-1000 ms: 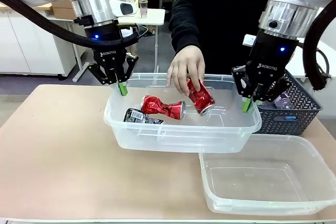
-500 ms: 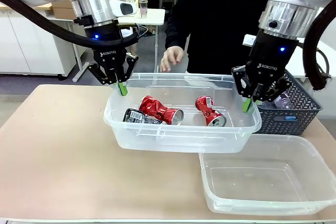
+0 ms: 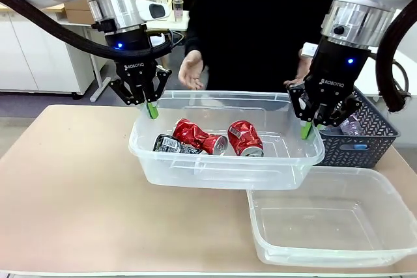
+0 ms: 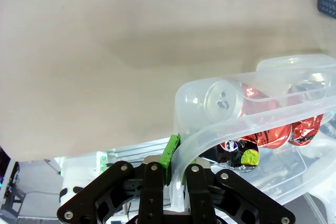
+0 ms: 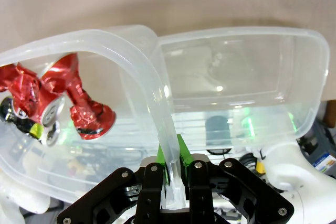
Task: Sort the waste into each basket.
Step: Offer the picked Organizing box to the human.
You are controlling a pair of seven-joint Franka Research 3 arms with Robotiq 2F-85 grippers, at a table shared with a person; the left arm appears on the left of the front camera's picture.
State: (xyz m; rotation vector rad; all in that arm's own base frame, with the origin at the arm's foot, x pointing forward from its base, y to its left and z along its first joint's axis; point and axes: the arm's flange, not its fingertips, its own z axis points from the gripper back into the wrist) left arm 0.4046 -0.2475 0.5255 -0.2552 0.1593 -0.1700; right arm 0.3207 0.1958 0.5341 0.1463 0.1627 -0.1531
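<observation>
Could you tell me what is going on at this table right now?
The two arms hold a clear tub between them: the left claw and the right claw are each shut on its rim at opposite ends. Two crushed red cans and a dark can lie inside. A person's open hand hovers behind it. A second clear tub stands empty in front.

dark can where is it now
Front view: the dark can lies at the left end of the far tub, beside a crushed red can.
</observation>
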